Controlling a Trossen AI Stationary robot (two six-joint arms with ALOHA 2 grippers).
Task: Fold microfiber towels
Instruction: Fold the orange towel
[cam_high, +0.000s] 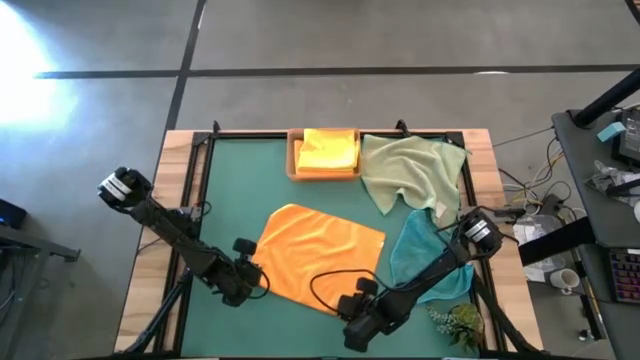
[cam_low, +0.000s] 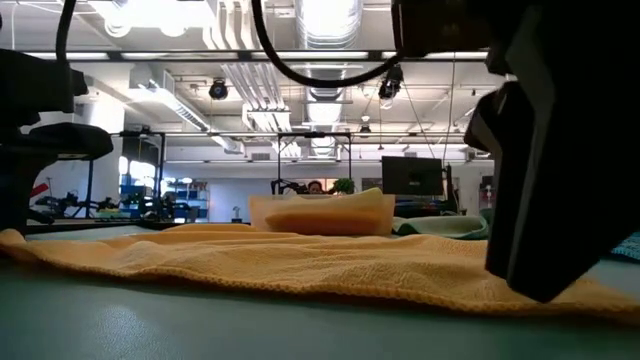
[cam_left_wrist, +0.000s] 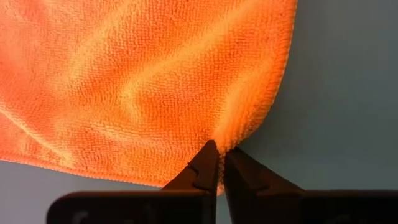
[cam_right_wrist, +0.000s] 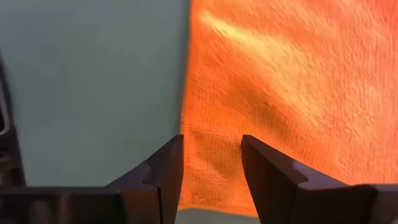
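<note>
Right now the orange towel (cam_high: 318, 255) lies spread flat on the dark green table mat (cam_high: 230, 180), near the mat's front edge and about midway between its side edges, with one corner toward each arm. At the towel's front-left corner the left gripper (cam_high: 252, 276) has its fingers pressed together, pinching a small pucker of the orange hem; the left wrist view shows the cloth (cam_left_wrist: 155, 81) gathered into the fingertips (cam_left_wrist: 208, 162). At the towel's front-right corner the right gripper (cam_high: 362, 300) sits low with its fingers spread, the towel's edge (cam_right_wrist: 280, 93) lying between them and not gripped. Toward the mat's back edge a small plastic tray (cam_high: 293, 160) holds a folded yellow towel (cam_high: 328, 150). Just beside the tray, toward the back-right corner, a pale green towel (cam_high: 410, 170) lies rumpled. A teal towel (cam_high: 425, 250) lies bunched along the mat's right edge, partly under the right arm. From the low view, the orange towel (cam_low: 300, 262) stretches across the mat in shallow wrinkles
</note>
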